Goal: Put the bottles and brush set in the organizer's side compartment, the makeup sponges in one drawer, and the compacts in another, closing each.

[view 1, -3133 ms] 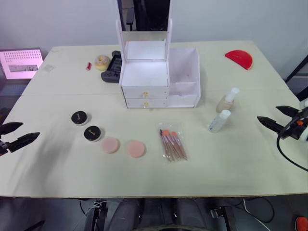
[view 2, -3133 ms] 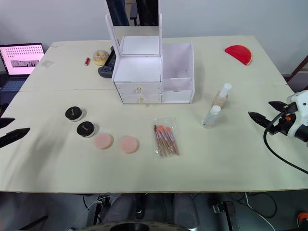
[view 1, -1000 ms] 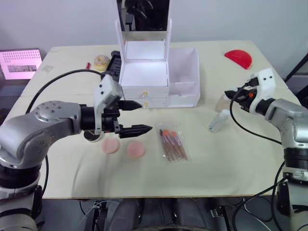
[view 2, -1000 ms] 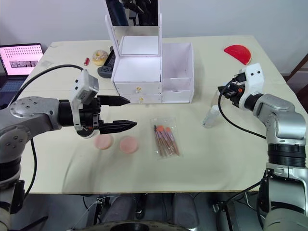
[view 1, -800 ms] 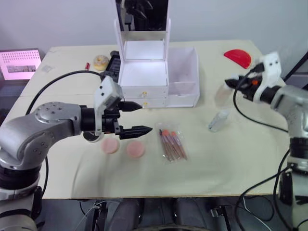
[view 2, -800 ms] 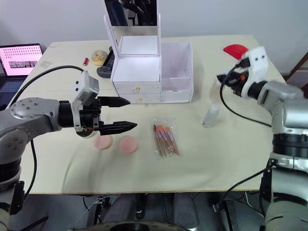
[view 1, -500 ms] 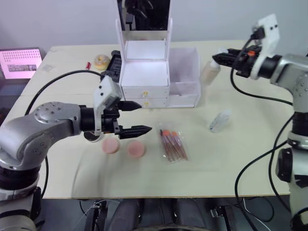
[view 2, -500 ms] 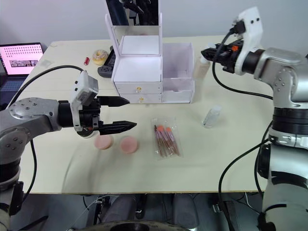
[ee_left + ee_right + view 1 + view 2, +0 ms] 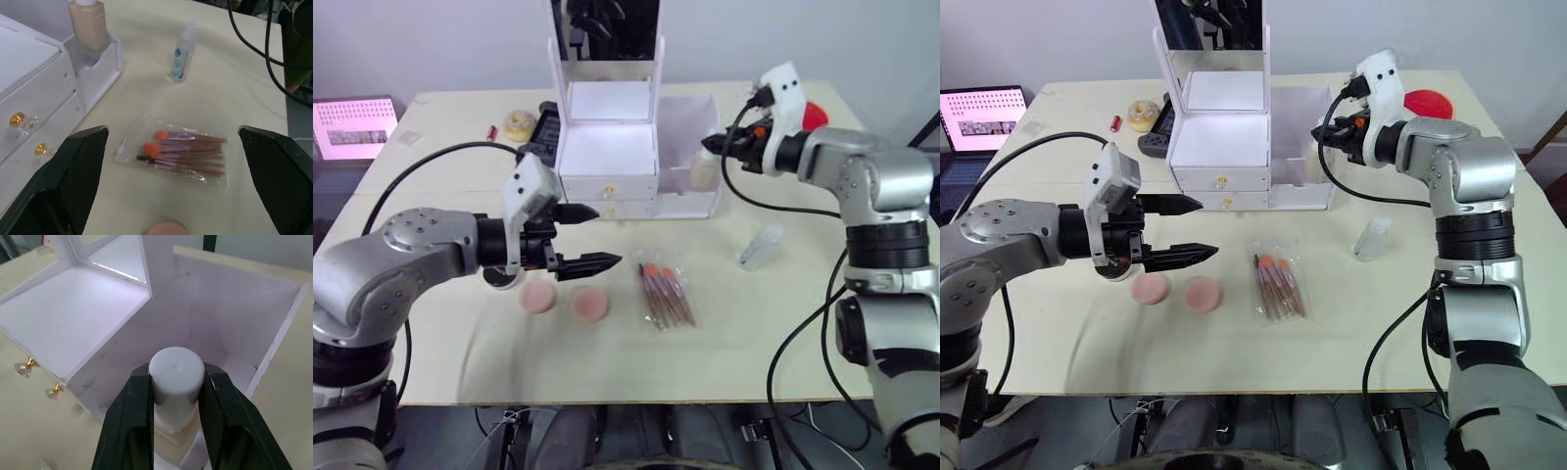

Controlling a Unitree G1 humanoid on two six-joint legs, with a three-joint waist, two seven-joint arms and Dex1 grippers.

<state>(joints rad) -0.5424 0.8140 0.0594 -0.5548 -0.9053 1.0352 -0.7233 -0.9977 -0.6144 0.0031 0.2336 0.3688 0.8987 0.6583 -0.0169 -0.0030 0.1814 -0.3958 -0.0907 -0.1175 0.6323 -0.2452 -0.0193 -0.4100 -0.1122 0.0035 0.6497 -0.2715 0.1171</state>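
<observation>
The right pincer [image 9: 176,396] is shut tight on the cap of the tan bottle [image 9: 704,168]. It holds the bottle upright, down inside the side box [image 9: 688,127] of the white organizer [image 9: 607,147], which stands near the far edge of the bench [image 9: 803,323]. I cannot tell if the bottle's bottom touches the floor of the box yet.

So this looks like the first step: putting a bottle away. Next, the pincer likely has to lower the bottle until it stands, then let go and lift straight up so it does not tip.

The left pincer [image 9: 589,238] is wide open and holds nothing. It hangs over the bench in front of the drawers [image 9: 608,197], which are shut.

The clear bottle [image 9: 761,245] stands toward the right edge of the bench. The brush set [image 9: 664,294] lies in front of the organizer. Two pink sponges [image 9: 564,300] and a black compact [image 9: 495,278] sit nearer the left arm.
</observation>
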